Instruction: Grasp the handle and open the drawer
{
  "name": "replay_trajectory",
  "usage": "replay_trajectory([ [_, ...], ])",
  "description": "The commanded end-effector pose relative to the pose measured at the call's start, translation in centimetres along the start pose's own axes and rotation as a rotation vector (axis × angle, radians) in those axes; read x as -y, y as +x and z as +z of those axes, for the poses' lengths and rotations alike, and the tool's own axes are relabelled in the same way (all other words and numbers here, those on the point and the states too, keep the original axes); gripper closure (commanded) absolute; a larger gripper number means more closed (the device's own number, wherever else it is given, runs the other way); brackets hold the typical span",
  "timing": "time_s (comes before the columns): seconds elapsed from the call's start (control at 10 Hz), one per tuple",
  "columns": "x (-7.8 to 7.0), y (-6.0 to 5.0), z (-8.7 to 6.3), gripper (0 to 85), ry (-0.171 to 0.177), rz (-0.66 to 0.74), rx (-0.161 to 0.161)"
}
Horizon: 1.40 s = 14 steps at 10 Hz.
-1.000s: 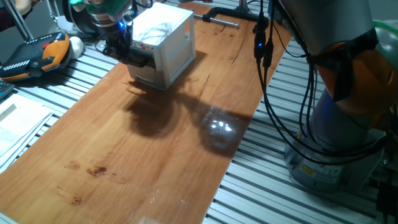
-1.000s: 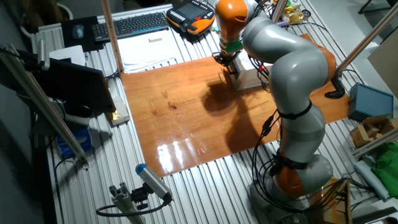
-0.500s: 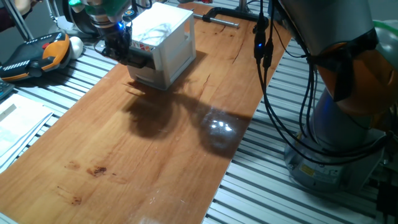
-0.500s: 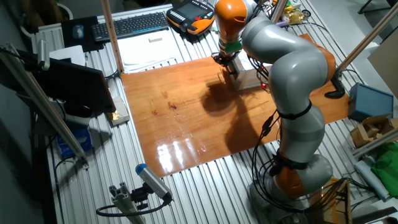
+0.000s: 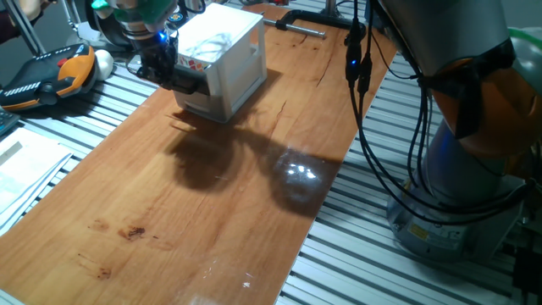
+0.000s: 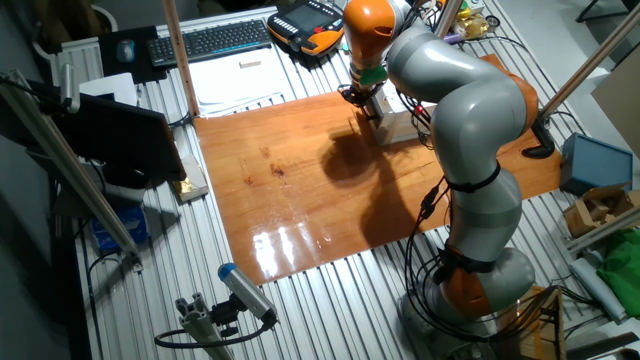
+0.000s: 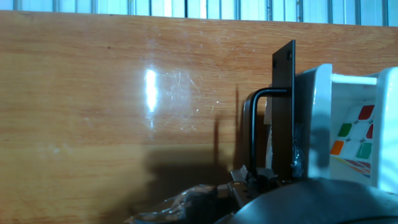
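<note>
At the gripper [image 5: 172,74] the fingers cannot be made out clearly: in the hand view only its dark body fills the bottom edge, with the lower end of the handle [image 7: 253,134] running down into it, so the jaws seem closed on that bar, though the contact itself is hidden. The handle is a thin dark bent rod, standing just off a dark front plate [image 7: 284,112]. That plate faces the drawer [image 7: 348,134], a white tray whose inside shows coloured squares of red, green and orange. In one fixed view the gripper sits against the near face of the small white cabinet [image 5: 229,59], which stands at the far end of the wooden tabletop [image 5: 212,195], close to its left edge. The other fixed view shows the grey and orange arm [image 6: 450,100] bent over the board, its wrist down at the cabinet [image 6: 400,125].
</note>
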State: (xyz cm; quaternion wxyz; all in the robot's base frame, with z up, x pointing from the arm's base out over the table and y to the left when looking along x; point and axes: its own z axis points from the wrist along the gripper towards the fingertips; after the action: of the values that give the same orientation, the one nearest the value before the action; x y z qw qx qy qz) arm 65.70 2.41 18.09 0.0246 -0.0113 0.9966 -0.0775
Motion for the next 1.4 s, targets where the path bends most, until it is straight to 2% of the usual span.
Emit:
replay_trajectory([
  [0.0,-0.1,0.0,0.0,84.3,0.000,0.000,-0.001],
  [1.3,-1.8,-0.1,0.0,84.3,-0.002,0.005,-0.001],
])
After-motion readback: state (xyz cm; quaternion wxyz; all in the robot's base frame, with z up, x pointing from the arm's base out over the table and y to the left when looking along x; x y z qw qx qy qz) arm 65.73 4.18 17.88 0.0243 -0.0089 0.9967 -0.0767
